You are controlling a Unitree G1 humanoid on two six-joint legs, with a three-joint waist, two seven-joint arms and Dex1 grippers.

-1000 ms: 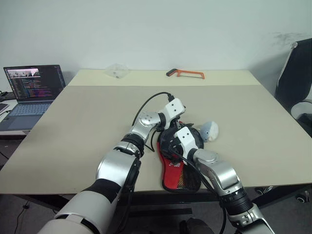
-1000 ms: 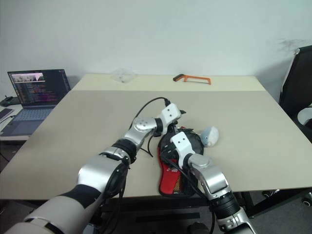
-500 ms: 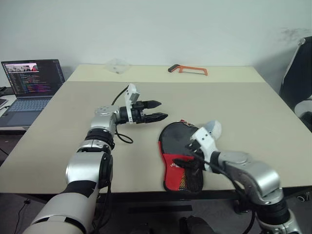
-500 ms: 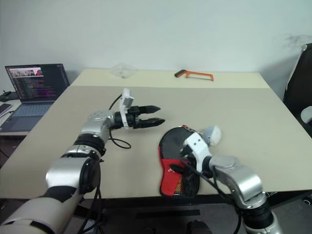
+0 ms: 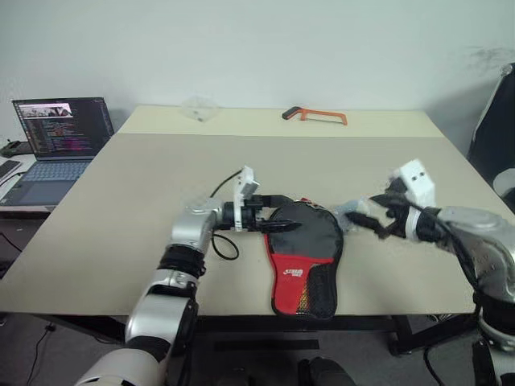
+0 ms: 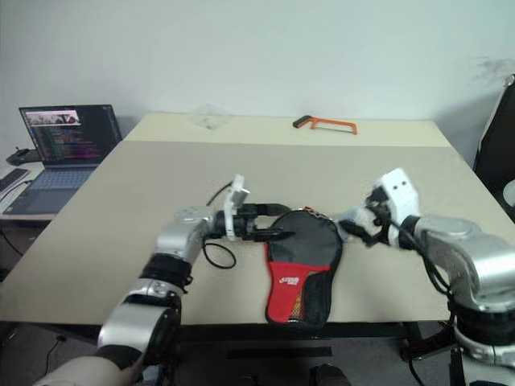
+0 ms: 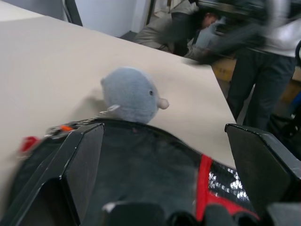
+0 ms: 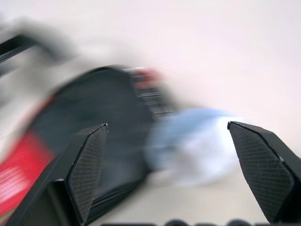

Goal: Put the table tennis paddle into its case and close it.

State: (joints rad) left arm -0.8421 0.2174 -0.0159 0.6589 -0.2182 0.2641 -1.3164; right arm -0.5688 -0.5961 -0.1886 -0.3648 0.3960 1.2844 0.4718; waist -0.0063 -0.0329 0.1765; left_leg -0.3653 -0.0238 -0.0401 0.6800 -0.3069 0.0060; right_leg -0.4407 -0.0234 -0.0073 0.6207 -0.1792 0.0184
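Left eye view gives us the case lying flat near the front edge of the worktop, its round black end pointing away from us and its red band and mesh pocket toward us. We cannot see the paddle itself; whether it sits inside the case we cannot tell. Our left gripper lies level, pointing to the right, its jaws spread wide and holding nothing, the tips at the case's left rim over the black fabric. In the left wrist view the two fingers stand far apart with the case between and below them. A small grey-white lump sits just beside the case's far right edge. Our right gripper hangs above the worktop to the right of the case, pointing left, jaws also wide open and empty, with the lump just ahead of its tips. At the back of the worktop lie an orange-handled saw and a clear plastic piece. A laptop stands open on a side desk to the left.
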